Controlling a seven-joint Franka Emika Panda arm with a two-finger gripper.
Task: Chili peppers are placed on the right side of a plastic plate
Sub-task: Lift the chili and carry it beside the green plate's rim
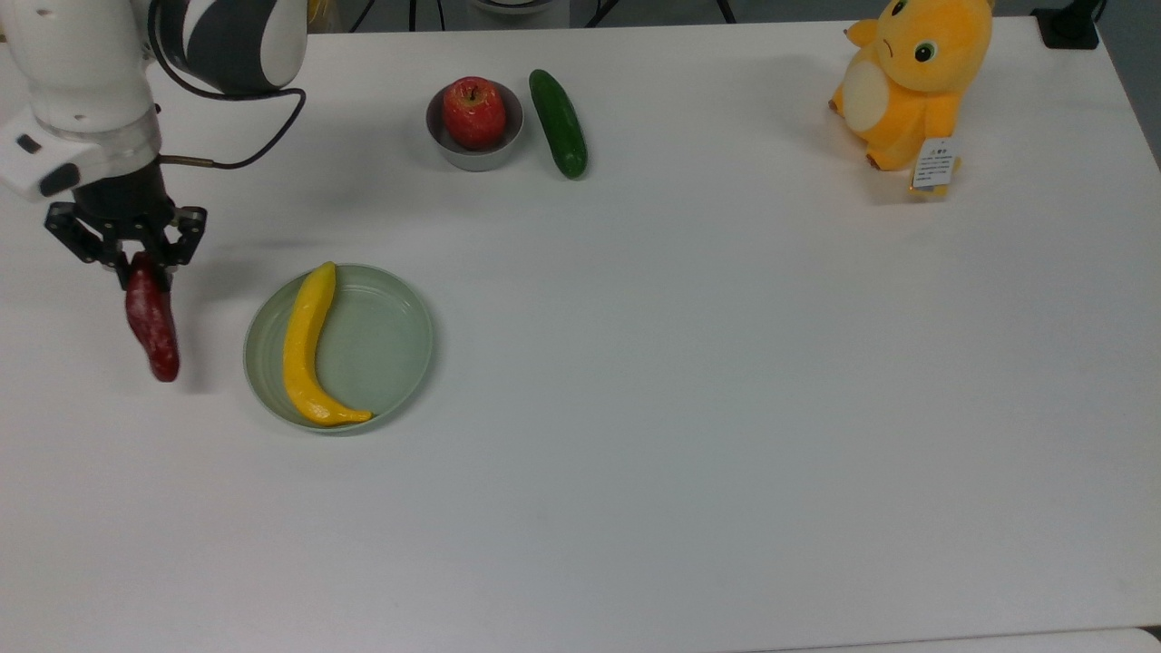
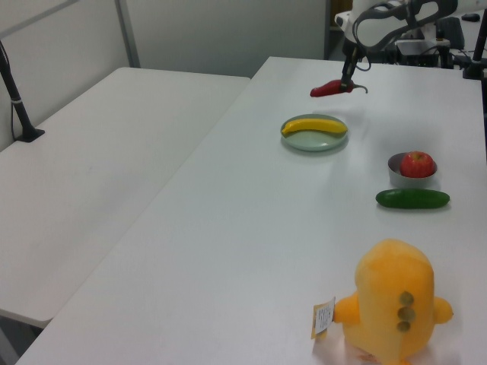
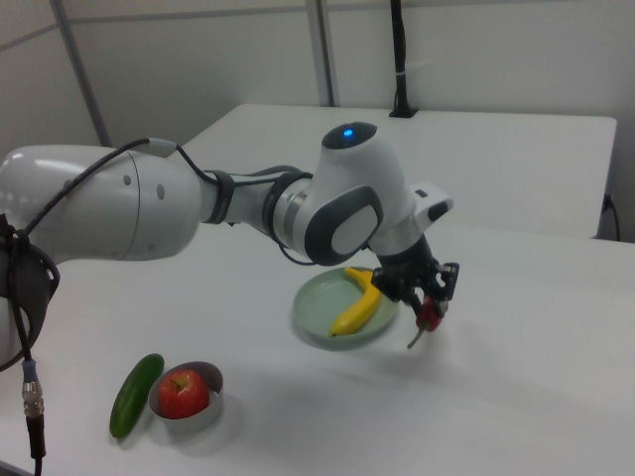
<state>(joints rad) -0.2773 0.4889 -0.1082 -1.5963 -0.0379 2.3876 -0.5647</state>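
Note:
The dark red chili pepper [image 1: 151, 322] hangs in the air from my gripper [image 1: 138, 260], which is shut on its stem end. In the top view it hangs left of the pale green plastic plate [image 1: 385, 343], clear of the table. The left view has the chili [image 2: 330, 89] beyond the plate [image 2: 313, 140], held by the gripper [image 2: 349, 80]. Seen in the right view, the chili [image 3: 428, 315] hangs just right of the plate [image 3: 316, 306] under the gripper [image 3: 430, 298]. A yellow banana [image 1: 307, 345] lies on the plate's left half in the top view.
A red apple [image 1: 473, 112] sits in a small grey bowl [image 1: 457, 154] with a dark green cucumber [image 1: 558, 122] beside it at the top view's upper middle. An orange plush toy [image 1: 912, 77] stands at the top view's upper right corner.

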